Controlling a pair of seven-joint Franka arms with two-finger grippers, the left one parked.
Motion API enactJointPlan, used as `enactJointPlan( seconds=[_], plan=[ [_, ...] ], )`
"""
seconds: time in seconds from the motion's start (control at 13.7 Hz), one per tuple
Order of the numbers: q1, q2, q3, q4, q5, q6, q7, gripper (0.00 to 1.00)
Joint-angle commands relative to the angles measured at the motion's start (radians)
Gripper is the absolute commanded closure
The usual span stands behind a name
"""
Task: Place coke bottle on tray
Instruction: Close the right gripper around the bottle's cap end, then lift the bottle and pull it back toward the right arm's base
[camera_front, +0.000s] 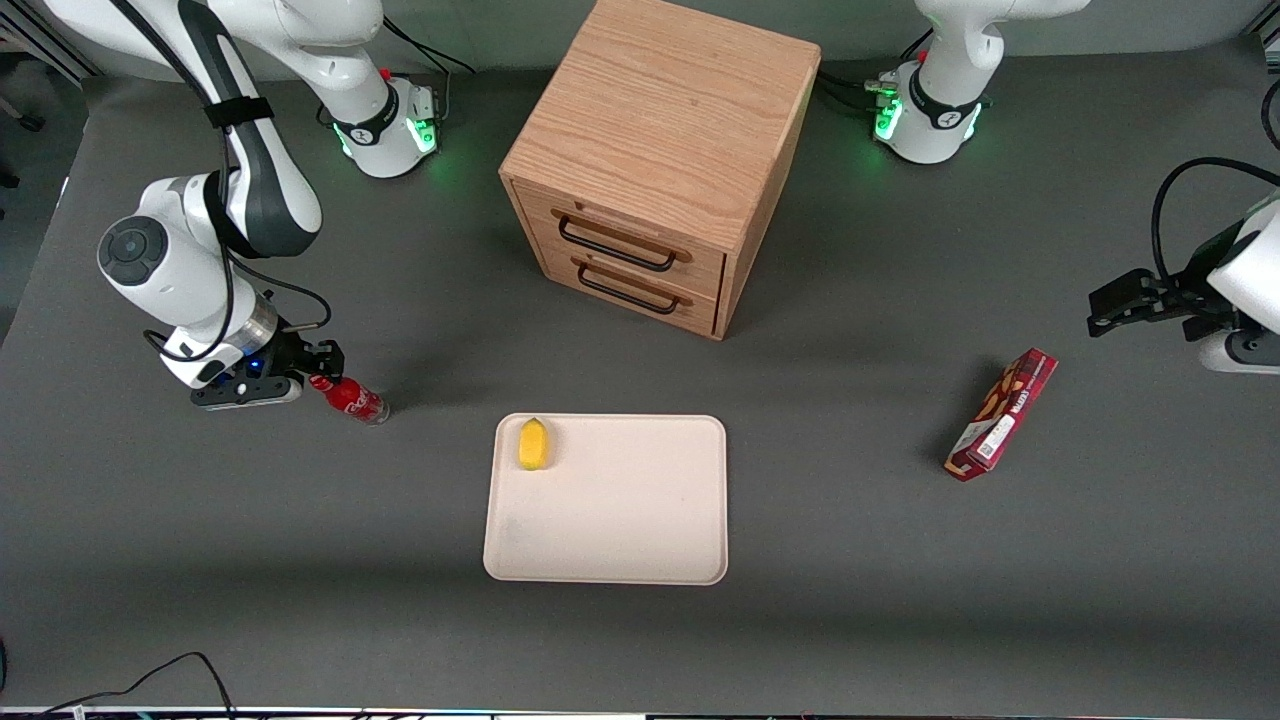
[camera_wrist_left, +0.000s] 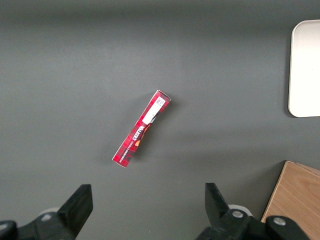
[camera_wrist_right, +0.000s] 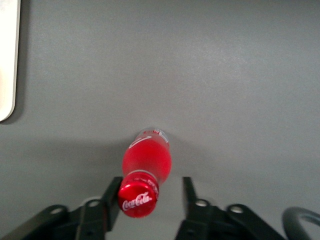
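Observation:
The coke bottle (camera_front: 352, 399) is small and red with a red cap and stands on the grey table toward the working arm's end, beside the tray. My right gripper (camera_front: 318, 375) is open, with one finger on each side of the cap. In the right wrist view the bottle (camera_wrist_right: 146, 165) sits between the fingers of the gripper (camera_wrist_right: 151, 184); its cap is close against one finger and there is a gap to the other. The cream-white tray (camera_front: 620, 500) lies flat in the middle of the table, nearer the front camera than the cabinet; its edge shows in the right wrist view (camera_wrist_right: 7, 60).
A yellow fruit-like object (camera_front: 534, 443) lies in a tray corner toward the bottle. A wooden two-drawer cabinet (camera_front: 660, 150) stands farther from the camera than the tray. A red snack box (camera_front: 1002, 414) lies toward the parked arm's end and also shows in the left wrist view (camera_wrist_left: 142, 128).

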Motion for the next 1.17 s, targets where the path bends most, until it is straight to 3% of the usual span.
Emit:
enactJointPlan(
  seconds=[0.0,0.15,0.29,0.66,0.88,1.1],
  plan=[
    [-0.004,0.001,0.017,0.007,-0.018,0.010,0.034,1.00],
    [-0.004,-0.021,0.031,0.015,-0.017,-0.002,0.059,1.00],
    [-0.010,-0.080,0.036,0.080,-0.017,-0.135,0.059,1.00],
    [-0.015,-0.072,0.034,0.563,-0.012,-0.771,0.053,1.00],
    [-0.009,-0.020,0.033,0.842,-0.004,-1.009,0.057,1.00],
    [0.002,0.101,0.040,1.019,-0.006,-1.099,0.076,1.00]
  ],
)
